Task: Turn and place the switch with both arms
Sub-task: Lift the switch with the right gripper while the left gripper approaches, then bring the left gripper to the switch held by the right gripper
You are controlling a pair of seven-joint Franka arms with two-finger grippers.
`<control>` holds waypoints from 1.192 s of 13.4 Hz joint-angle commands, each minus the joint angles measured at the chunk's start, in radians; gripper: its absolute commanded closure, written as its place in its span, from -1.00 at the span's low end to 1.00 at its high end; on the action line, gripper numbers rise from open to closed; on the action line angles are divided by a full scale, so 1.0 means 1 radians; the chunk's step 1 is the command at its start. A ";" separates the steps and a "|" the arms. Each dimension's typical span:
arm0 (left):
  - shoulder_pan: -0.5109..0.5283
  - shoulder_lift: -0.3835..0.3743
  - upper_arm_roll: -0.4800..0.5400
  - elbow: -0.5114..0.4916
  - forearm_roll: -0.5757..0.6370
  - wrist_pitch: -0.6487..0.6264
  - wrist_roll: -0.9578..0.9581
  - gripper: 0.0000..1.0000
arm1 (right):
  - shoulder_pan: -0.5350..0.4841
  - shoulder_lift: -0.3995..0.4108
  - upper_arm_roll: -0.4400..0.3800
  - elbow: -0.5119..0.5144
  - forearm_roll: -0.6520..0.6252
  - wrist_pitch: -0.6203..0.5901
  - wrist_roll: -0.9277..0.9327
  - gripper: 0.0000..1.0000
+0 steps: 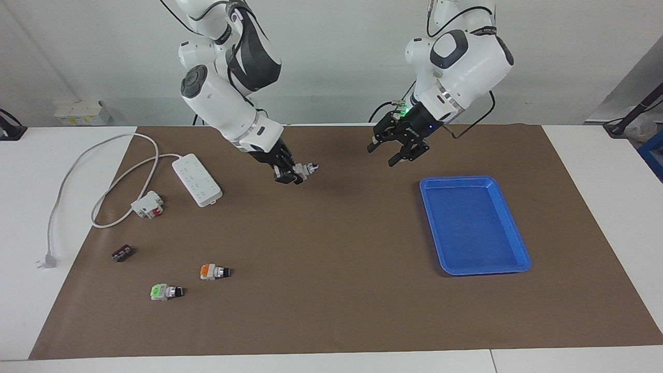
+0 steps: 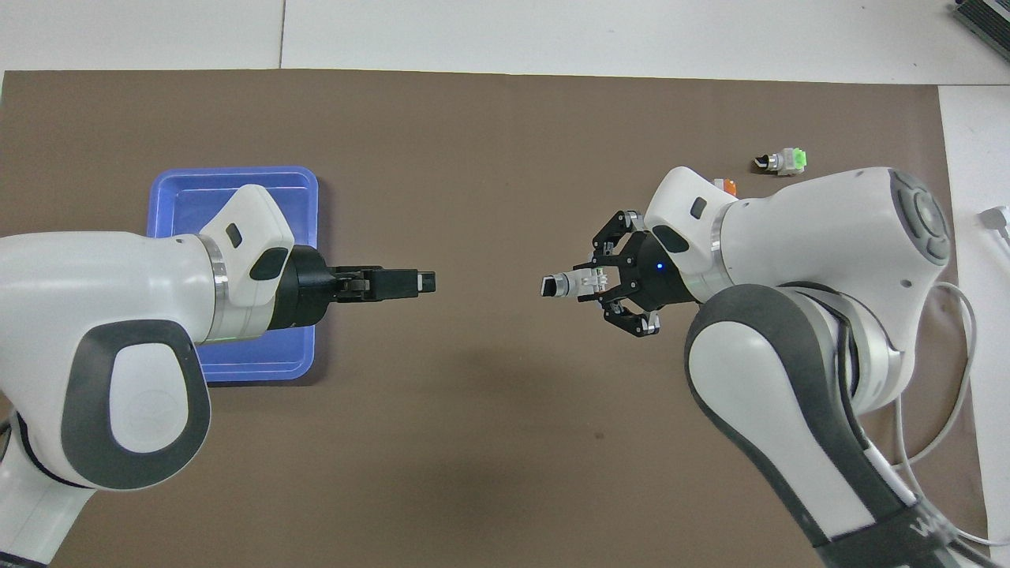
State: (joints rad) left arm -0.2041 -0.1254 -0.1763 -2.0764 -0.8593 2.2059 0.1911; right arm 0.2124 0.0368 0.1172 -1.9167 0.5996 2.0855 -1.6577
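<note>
My right gripper is shut on the switch and holds it in the air over the brown mat, near the middle of the table. The switch lies level, and its black knob points toward my left gripper. In the overhead view the switch sticks out of the right gripper. My left gripper is open and empty in the air, over the mat beside the blue tray. In the overhead view the left gripper faces the knob with a gap between them.
The blue tray is empty at the left arm's end. At the right arm's end lie a switch with an orange block, a switch with a bright green block, a small black part, a white and red part and a power strip with its cable.
</note>
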 commanded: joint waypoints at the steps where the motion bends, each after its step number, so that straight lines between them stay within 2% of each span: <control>1: -0.009 -0.010 0.009 -0.039 -0.104 0.021 0.114 -0.56 | -0.011 -0.038 0.010 -0.013 0.081 -0.015 -0.014 1.00; 3: -0.027 -0.013 0.009 -0.041 -0.234 0.024 0.158 -0.51 | -0.004 -0.044 0.012 -0.015 0.138 -0.010 -0.020 1.00; 5: -0.066 -0.013 0.009 -0.037 -0.283 0.043 0.163 -0.44 | 0.018 -0.060 0.012 -0.018 0.173 0.008 -0.022 1.00; 13: -0.081 -0.040 0.011 -0.007 -0.313 0.003 0.163 -0.18 | 0.019 -0.067 0.012 -0.033 0.186 0.010 -0.020 1.00; 16: -0.087 -0.039 -0.017 -0.002 -0.313 0.031 0.162 -0.11 | 0.021 -0.078 0.012 -0.033 0.186 0.010 -0.005 1.00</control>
State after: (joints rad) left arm -0.2768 -0.1538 -0.1834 -2.0742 -1.1514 2.2216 0.3363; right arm 0.2340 -0.0063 0.1265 -1.9210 0.7597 2.0840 -1.6616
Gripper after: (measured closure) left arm 0.423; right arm 0.674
